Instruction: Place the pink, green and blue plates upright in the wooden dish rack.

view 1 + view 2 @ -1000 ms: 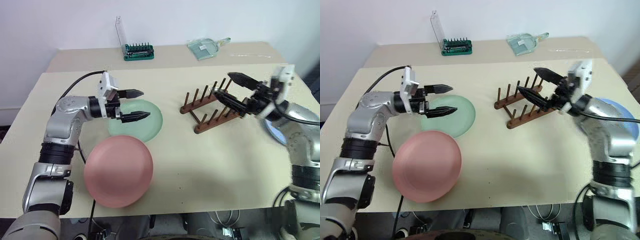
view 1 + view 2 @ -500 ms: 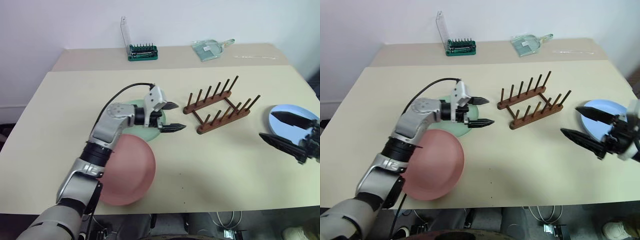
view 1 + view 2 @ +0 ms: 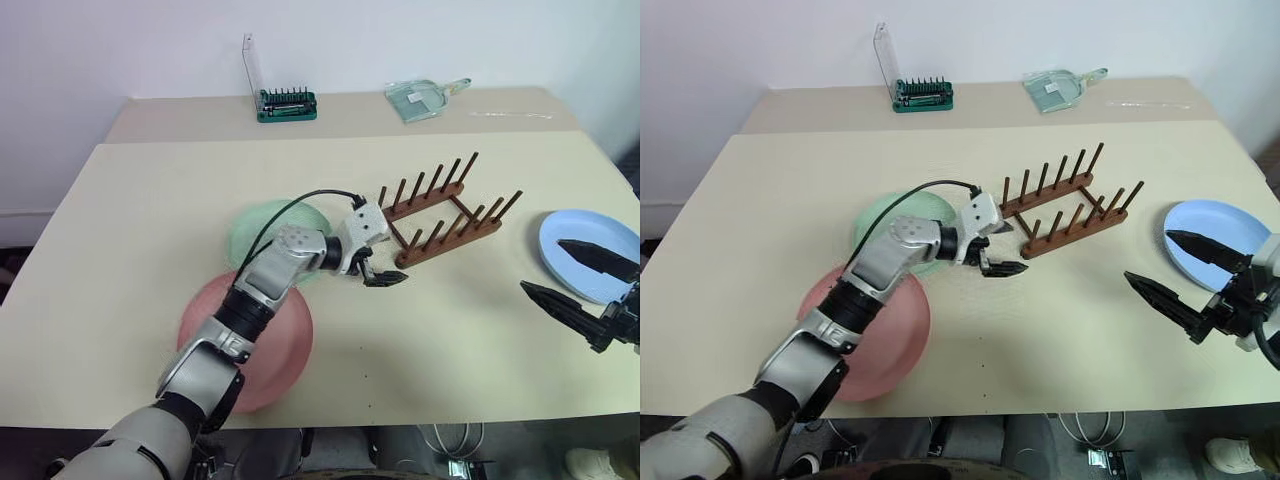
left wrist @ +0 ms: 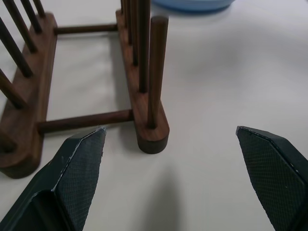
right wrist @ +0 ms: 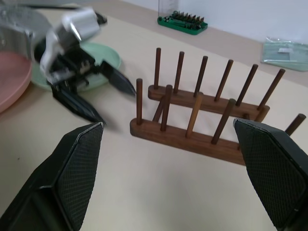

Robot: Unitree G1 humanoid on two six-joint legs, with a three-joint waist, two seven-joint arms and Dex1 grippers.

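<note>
Head pair high over table (image 3: pixel 450 340); wrist cameras perhaps nearer rack (image 4: pixel 149 115).

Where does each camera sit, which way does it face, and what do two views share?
Head cameras: look down over the beige table; left hand near the dark wooden pegged dish rack, right hand by the round light blue plate.
Left wrist camera: faces the rack's end, blue plate behind.
Right wrist camera: faces the rack, round mint green plate, round salmon pink plate, left hand.
Both wrist views share the rack.
</note>
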